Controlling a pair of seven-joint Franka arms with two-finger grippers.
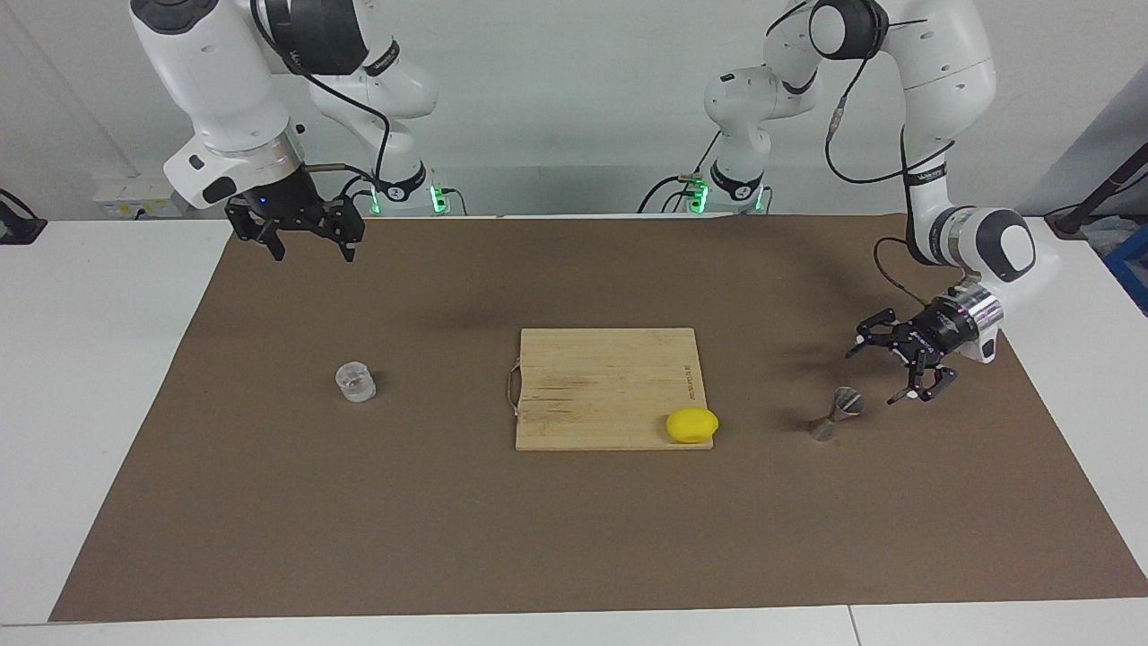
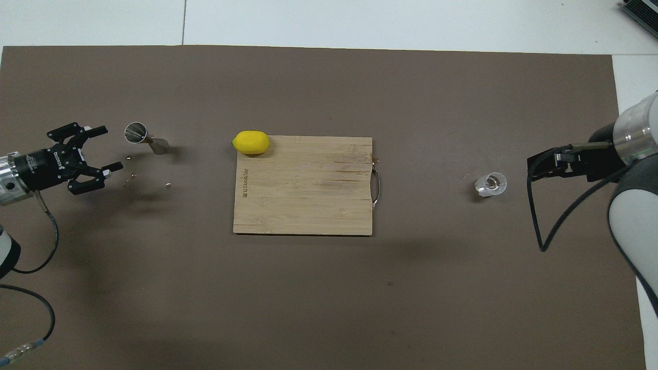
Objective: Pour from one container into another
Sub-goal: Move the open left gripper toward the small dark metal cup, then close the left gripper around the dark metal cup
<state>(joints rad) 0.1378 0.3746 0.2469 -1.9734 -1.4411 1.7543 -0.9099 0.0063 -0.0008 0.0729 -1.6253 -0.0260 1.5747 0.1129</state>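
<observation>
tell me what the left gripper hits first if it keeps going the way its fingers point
Most likely the jigger. The left gripper, open, points sideways toward the board, and the jigger stands just off its fingertips, a little farther from the robots than its line. The gripper's height is unclear, so it might graze the jigger or pass it.

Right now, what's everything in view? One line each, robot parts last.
Clear faceted glass cup: 1, transparent, upright on the mat toward the right arm's end of the table.
Silver-grey hourglass-shaped metal jigger: 1, silver-grey, on the mat toward the left arm's end.
Rectangular bamboo cutting board: 1, light wood with a metal handle, mid-mat between cup and jigger.
Yellow lemon: 1, yellow, on the board's corner farthest from the robots, on the jigger's side.
Brown table mat: 1, brown, covering the white table.
Small bits: a few, tan, on the mat near the jigger.
Left gripper: 1, black, open, beside the jigger.
Right gripper: 1, black, open, raised over the mat; waits.
</observation>
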